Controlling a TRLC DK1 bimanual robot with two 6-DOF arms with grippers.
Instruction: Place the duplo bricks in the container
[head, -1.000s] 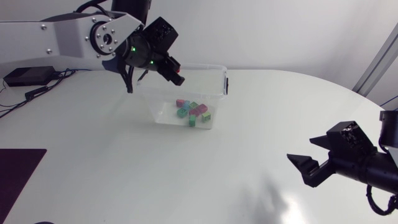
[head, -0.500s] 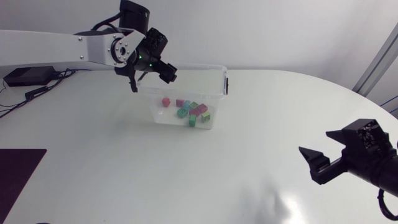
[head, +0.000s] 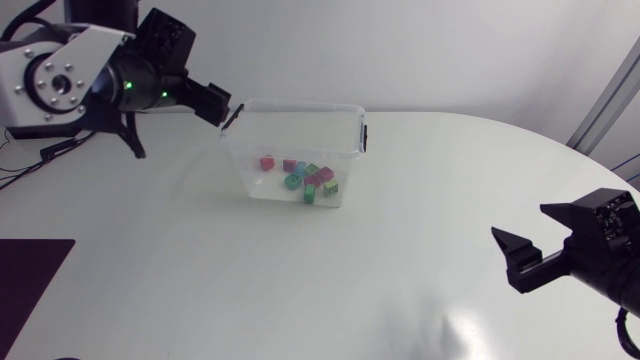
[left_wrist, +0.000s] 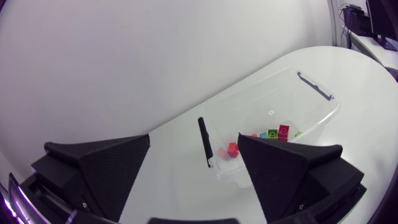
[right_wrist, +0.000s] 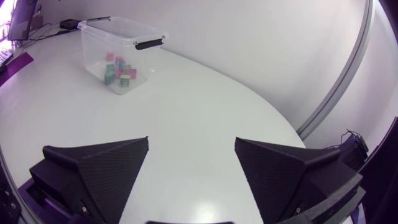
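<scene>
A clear plastic container (head: 345, 120) with black clip handles stands at the back middle of the table. Several duplo bricks (head: 312, 179) lie in it, and a red brick (head: 267, 162) sits apart at its left side. My left gripper (head: 185, 128) hangs open and empty just left of the container. In the left wrist view the container (left_wrist: 311, 102) and the red brick (left_wrist: 232, 149) lie ahead of the open left gripper (left_wrist: 196, 168). My right gripper (head: 535, 240) stands open and empty at the front right, far from the container (right_wrist: 93, 34).
A dark mat (head: 30, 270) lies at the table's front left corner. A black box (head: 45, 122) with cables sits at the back left. The white table (head: 330, 280) curves away at the right edge.
My left gripper opened above the container, and the red brick now lies inside. The left arm then pulled back to the left. The right arm drifted slightly right.
</scene>
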